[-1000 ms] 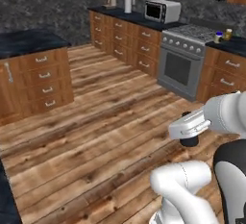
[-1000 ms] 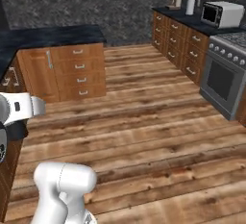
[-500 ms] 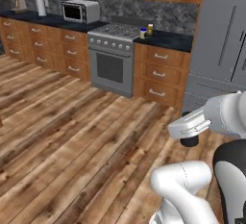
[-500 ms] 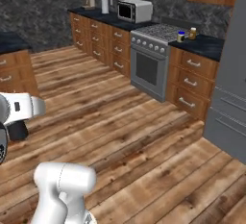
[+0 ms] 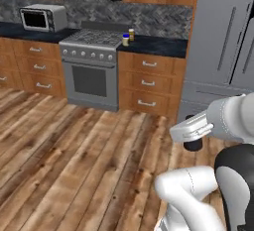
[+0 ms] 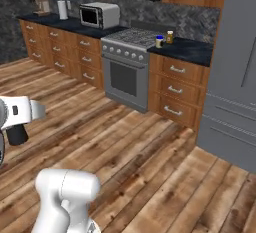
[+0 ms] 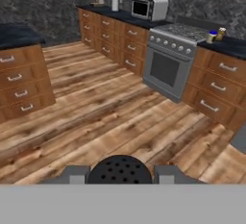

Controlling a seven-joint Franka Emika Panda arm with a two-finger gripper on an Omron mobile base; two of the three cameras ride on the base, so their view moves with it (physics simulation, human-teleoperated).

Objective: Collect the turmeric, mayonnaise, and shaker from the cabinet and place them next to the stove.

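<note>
Dark shaker (image 7: 119,169) pinched between fingers (image 7: 75,174), perforated top facing camera, carried above wood floor (image 5: 74,165). Mayonnaise (image 5: 126,39) and turmeric (image 5: 131,34) on worktop (image 5: 158,45) just right of stove (image 5: 92,69).

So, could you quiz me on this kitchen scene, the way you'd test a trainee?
1. What sits between the fingers of the hand? A) a cup B) the shaker C) nothing
2. True or false: the mayonnaise and the turmeric stand on the counter beside the stove.
3. Fill in: the silver appliance on the counter on the stove's other side is a ____.

Key: 1 B; 2 true; 3 microwave.
</note>
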